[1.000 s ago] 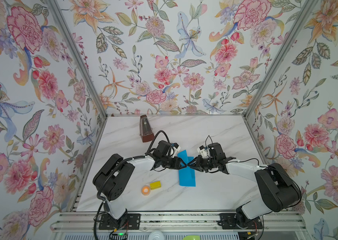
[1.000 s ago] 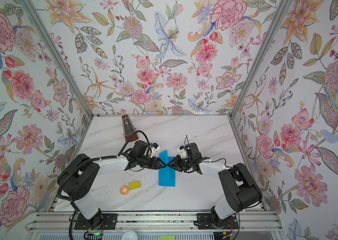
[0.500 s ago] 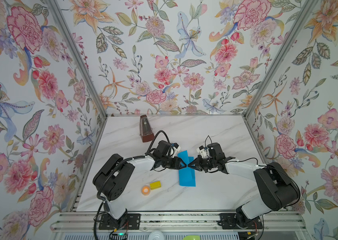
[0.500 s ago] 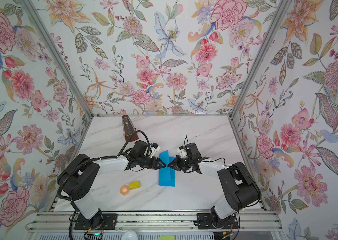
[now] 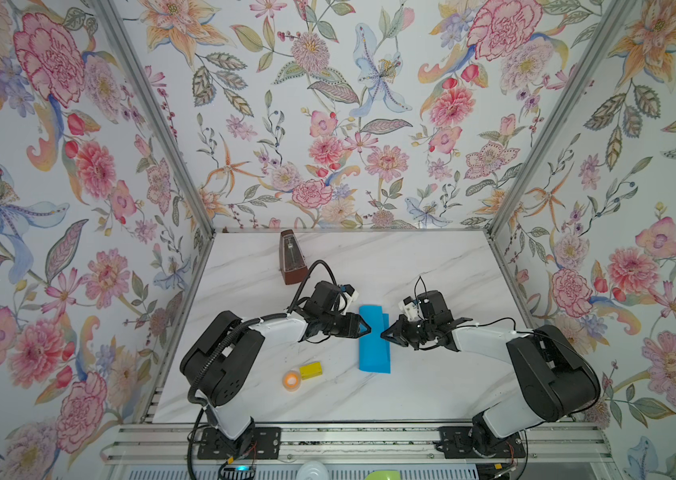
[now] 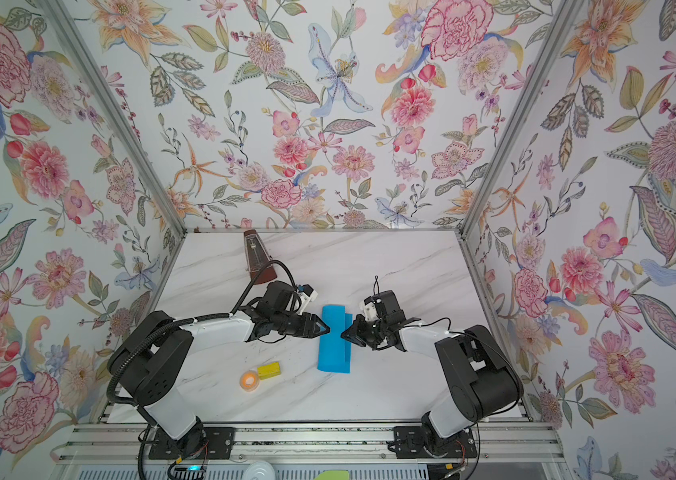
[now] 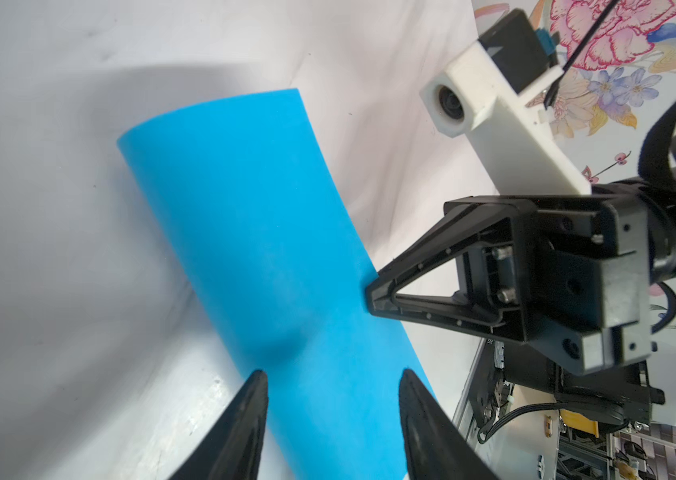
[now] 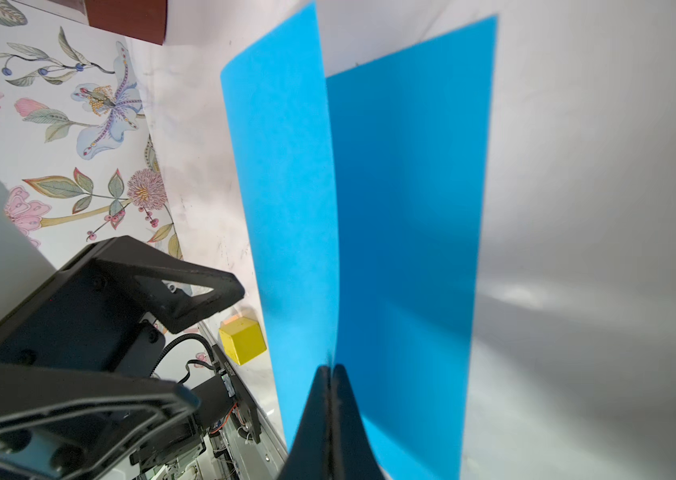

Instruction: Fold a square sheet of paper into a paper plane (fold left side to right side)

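Blue square sheet of paper point(image 5: 373, 345), folded over w/ its top flap arching up, is lying mid-way on the marble table point(image 5: 432, 266), btwn both grippers. Right gripper point(image 8: 332, 376) is pinching the flap's free edge, fingers pressed together on it. Left gripper point(image 7: 332, 371) is hanging over the sheet's opposite, rounded side, jaws apart, gripping nothing. Yellow block point(image 5: 310, 370) & orange tape roll point(image 5: 291, 380) are sitting side by side, front left.

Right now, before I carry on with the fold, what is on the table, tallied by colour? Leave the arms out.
Blue: 1, the paper sheet, partly folded over
Yellow: 1, the block
Orange: 1, the tape roll, next to the block
Brown: 1, the metronome, at the back
Total: 4
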